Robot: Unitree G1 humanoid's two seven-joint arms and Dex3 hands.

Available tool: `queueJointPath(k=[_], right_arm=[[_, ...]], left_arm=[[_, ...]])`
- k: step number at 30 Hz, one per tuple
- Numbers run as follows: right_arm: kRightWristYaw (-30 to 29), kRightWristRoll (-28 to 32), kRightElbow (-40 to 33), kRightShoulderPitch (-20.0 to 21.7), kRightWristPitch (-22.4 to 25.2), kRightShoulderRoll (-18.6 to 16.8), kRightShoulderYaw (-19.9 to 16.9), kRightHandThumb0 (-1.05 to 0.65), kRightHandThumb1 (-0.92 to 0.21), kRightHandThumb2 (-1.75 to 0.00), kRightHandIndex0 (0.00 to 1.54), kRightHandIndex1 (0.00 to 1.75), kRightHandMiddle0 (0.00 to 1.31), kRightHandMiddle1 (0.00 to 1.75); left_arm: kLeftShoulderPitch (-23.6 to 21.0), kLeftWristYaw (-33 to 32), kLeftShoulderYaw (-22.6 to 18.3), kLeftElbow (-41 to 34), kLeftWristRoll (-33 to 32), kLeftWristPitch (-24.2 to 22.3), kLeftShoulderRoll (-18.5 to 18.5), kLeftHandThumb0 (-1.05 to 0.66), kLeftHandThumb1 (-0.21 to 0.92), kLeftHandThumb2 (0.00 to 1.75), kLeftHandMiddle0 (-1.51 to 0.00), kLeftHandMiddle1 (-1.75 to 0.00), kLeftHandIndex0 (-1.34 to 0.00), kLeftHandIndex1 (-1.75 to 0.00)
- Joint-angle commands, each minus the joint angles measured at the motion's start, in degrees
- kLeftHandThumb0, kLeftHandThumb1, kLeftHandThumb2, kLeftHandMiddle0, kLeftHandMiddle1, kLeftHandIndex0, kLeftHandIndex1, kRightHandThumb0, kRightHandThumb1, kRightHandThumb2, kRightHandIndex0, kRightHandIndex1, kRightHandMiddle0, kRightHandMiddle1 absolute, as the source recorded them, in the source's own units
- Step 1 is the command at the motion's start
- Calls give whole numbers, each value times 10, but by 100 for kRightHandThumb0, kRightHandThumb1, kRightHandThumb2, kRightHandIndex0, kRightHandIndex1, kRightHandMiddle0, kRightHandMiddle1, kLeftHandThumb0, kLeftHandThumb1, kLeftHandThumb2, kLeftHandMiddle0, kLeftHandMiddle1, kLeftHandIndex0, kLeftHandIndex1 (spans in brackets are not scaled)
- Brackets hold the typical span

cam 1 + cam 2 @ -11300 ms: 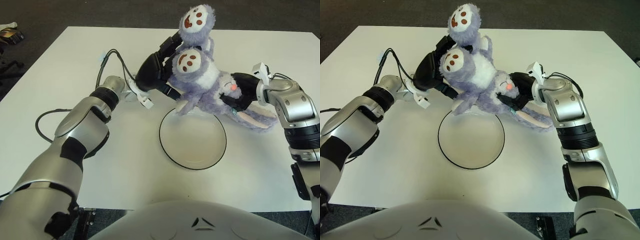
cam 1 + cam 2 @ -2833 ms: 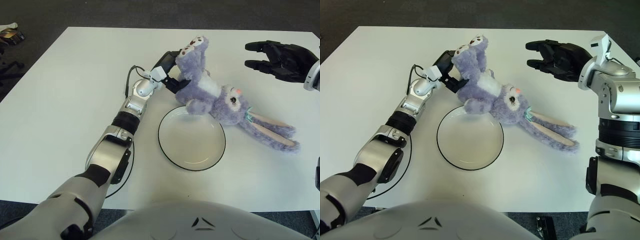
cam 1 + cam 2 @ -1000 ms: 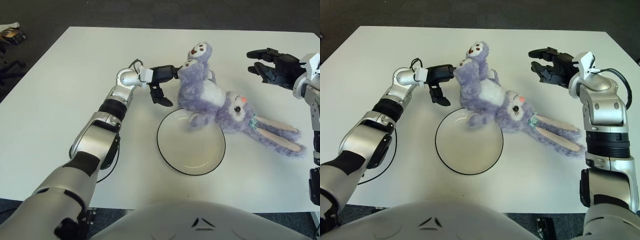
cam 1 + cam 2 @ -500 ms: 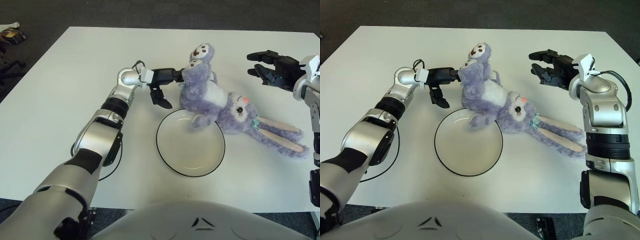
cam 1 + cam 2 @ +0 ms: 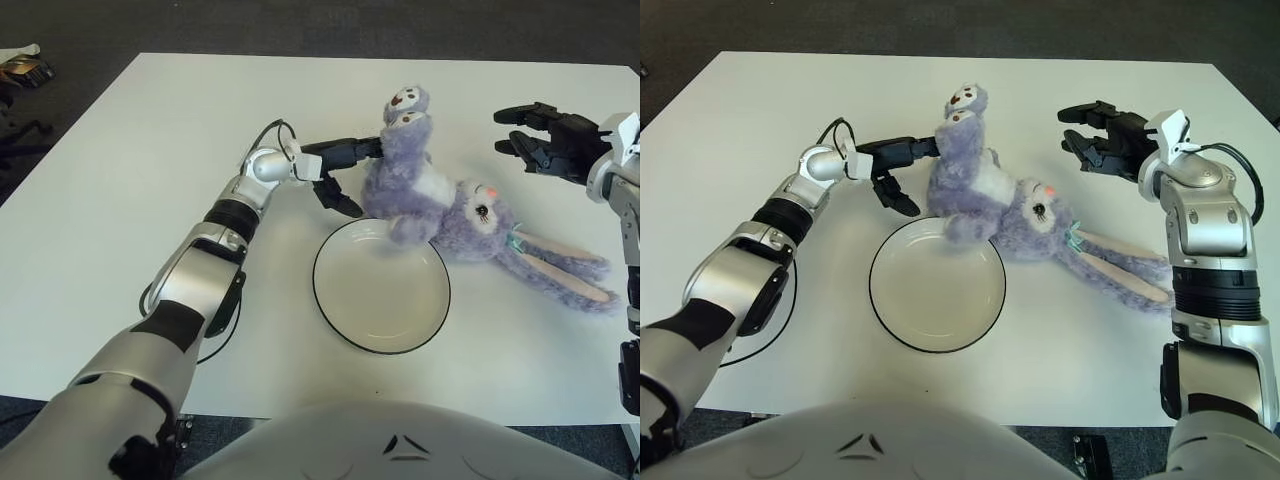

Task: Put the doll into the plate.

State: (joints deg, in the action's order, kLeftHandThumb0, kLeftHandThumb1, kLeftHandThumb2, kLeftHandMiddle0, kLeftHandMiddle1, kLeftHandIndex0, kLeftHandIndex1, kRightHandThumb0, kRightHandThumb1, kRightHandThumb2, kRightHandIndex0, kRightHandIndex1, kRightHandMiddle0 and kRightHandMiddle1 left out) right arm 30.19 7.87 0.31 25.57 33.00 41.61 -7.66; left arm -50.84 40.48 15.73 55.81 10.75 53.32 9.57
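A purple plush bunny doll (image 5: 420,192) lies on the white table (image 5: 120,180) just beyond the plate, feet pointing away from me, head (image 5: 470,215) to the right and long ears (image 5: 560,278) trailing right. One doll arm rests over the far rim of the white, black-rimmed plate (image 5: 375,300), which holds nothing else. My left hand (image 5: 352,176) is beside the doll's legs with its fingers spread; one fingertip (image 5: 372,147) touches a leg. My right hand (image 5: 535,138) is open above the table's far right, apart from the doll.
A black cable (image 5: 788,312) loops on the table by my left forearm. Small objects (image 5: 20,68) lie on the dark floor beyond the table's far left corner. My torso (image 5: 390,440) covers the near edge.
My left hand has shifted right, fingers still against the doll's legs. The doll has slid slightly right and its feet have come down. The right hand has opened and moved away from the doll.
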Motion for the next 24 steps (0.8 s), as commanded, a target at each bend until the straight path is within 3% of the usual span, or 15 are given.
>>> queueJointPath(k=[1,5,8,12,14,18,24], right_arm=[[4,-4,-8,-9,-5,7,-4,-46,-67,-85,18,46,0,78],[5,-4,-11,-12,-2,8,-5,-47,-67,-84,15,45,0,75],[5,-4,-13,-13,0,8,-6,-47,-67,-84,14,45,0,73],[6,-3,-14,-15,0,8,-7,-46,-67,-84,14,45,0,73],[7,-2,-15,-16,1,9,-7,-46,-67,-84,14,45,0,73],[10,-1,-17,-18,0,10,-8,-45,-69,-85,12,44,0,73],[11,0,-22,-22,1,11,-10,-43,-71,-86,12,43,0,75]], left_arm=[[23,-53,7,-16,32,4,-3,-85,71,54,-3,-1,0,-99],[41,-77,3,-37,27,-16,-9,-80,65,60,-6,-6,0,-103],[55,-101,0,-58,28,-39,-16,-71,49,77,-3,-25,0,-112],[66,-131,3,-79,34,-56,-24,-68,45,83,-1,-33,0,-117],[70,-141,5,-84,37,-61,-28,-67,45,84,0,-34,0,-120],[73,-161,8,-81,43,-63,-37,-77,59,74,0,-35,0,-124],[72,-166,11,-71,39,-58,-43,-83,67,66,0,-32,0,-128]])
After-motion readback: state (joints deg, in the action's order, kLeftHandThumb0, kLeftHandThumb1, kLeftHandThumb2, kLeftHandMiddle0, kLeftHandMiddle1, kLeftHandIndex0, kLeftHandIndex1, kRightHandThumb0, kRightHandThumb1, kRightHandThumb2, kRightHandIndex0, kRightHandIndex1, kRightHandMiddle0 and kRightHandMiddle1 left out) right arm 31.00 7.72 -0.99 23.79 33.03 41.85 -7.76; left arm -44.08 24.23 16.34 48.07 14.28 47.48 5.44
